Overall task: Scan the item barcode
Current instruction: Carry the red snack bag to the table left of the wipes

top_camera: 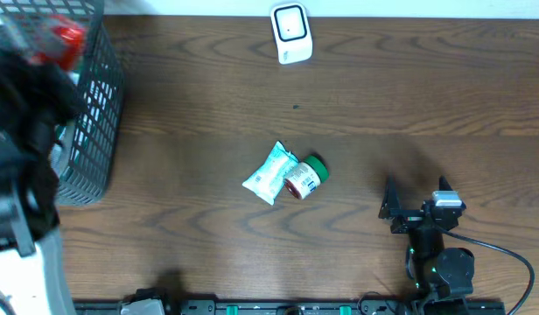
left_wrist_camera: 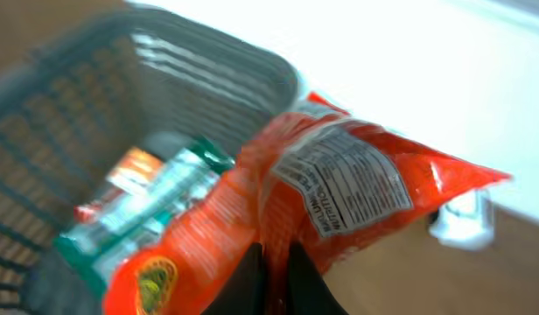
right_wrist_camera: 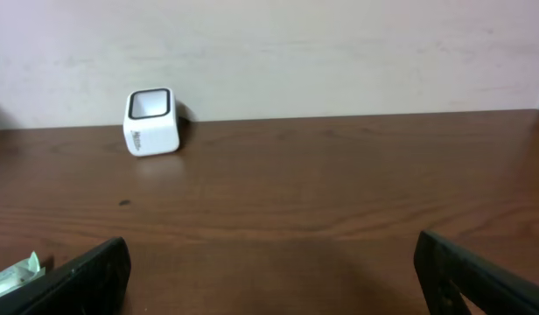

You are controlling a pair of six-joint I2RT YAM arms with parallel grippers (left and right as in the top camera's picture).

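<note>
My left gripper [left_wrist_camera: 276, 254] is shut on the lower edge of an orange-red snack bag [left_wrist_camera: 339, 184], whose white nutrition label faces the camera. It holds the bag up over the grey basket [left_wrist_camera: 191, 79]. From overhead the bag [top_camera: 64, 39] shows as a red blur at the far left, above the basket [top_camera: 99, 105]. The white barcode scanner [top_camera: 290, 33] stands at the table's far edge, and shows behind the bag [left_wrist_camera: 462, 219]. My right gripper [top_camera: 416, 185] rests open near the front right, with nothing between its fingers [right_wrist_camera: 86, 271], facing the scanner [right_wrist_camera: 152, 122].
A white-and-green packet [top_camera: 269, 173] and a small bottle with a green cap [top_camera: 304, 177] lie touching at mid-table. A green-and-white packet [left_wrist_camera: 147, 206] lies inside the basket. The left arm's dark body [top_camera: 24, 166] covers the table's left edge.
</note>
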